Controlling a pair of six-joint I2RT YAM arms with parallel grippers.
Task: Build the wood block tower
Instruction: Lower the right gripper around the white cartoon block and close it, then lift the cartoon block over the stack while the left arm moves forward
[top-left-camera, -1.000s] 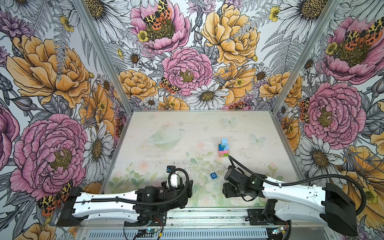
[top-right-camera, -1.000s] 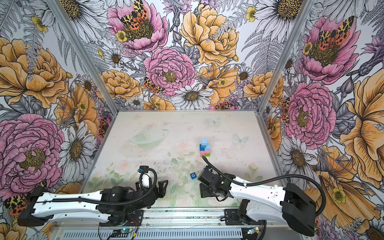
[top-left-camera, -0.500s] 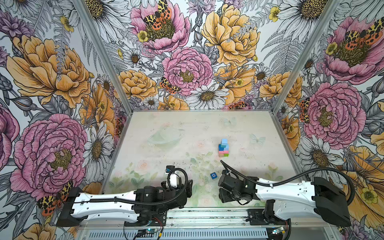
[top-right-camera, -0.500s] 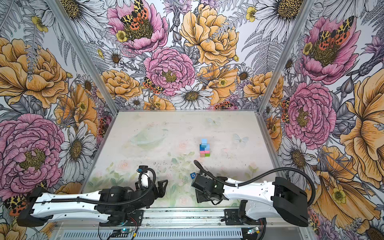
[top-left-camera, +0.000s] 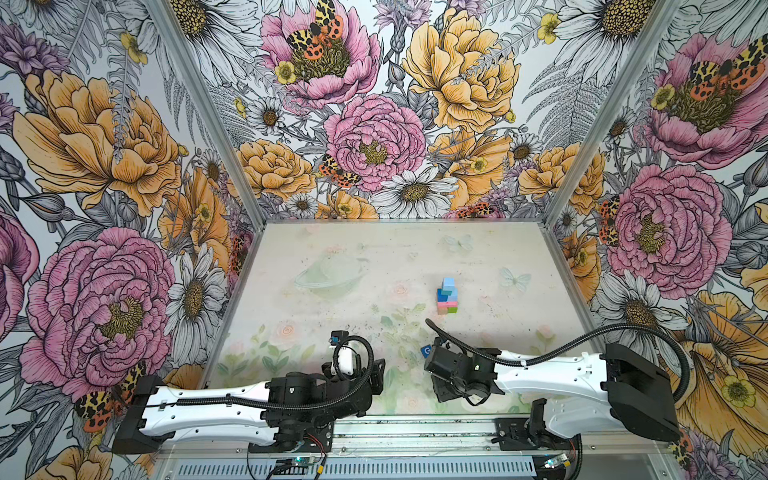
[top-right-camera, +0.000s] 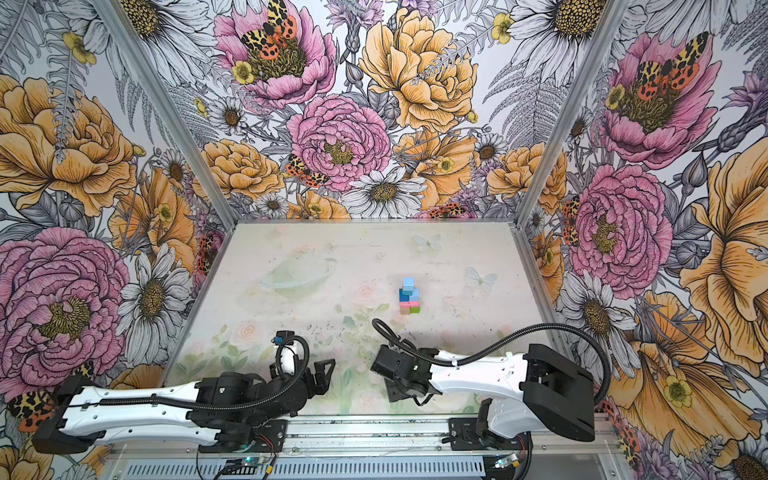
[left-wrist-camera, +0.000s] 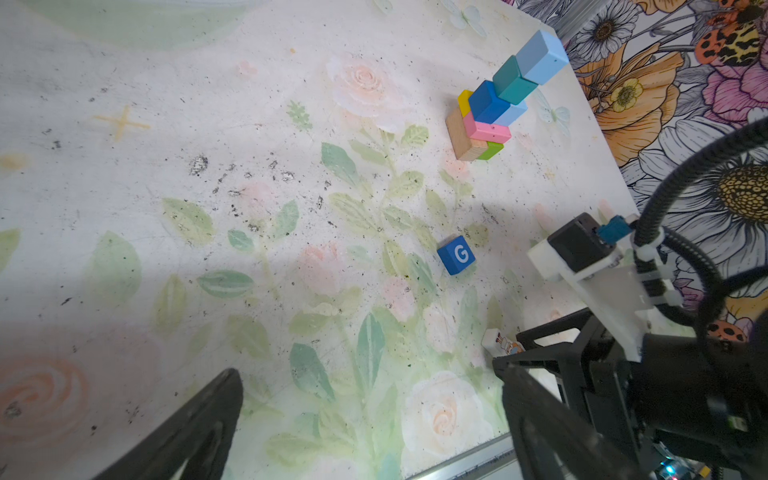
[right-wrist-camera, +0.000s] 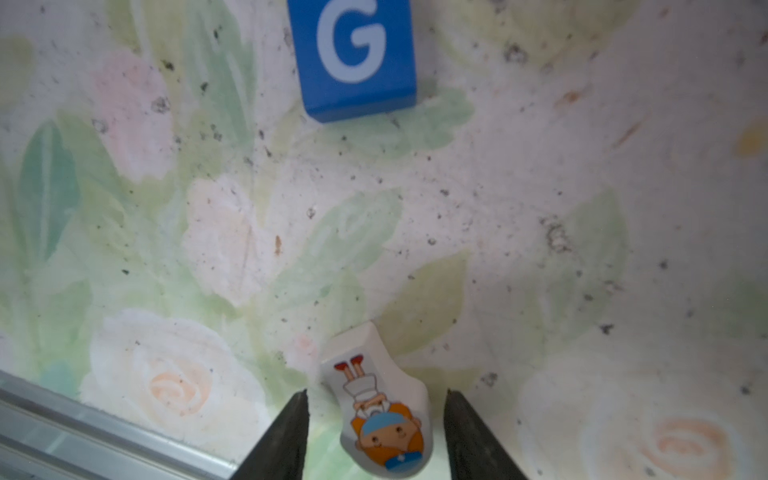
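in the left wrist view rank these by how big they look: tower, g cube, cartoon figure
1. tower
2. G cube
3. cartoon figure, but it is only partly in view here, so its place below the G cube is unsure

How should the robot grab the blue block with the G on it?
From straight above, pinching two opposite flat sides of the G cube. It lies flat on the table with the G facing up. Nothing touches it, so all four upright sides are free, and its square, even shape gives good flat faces to squeeze.
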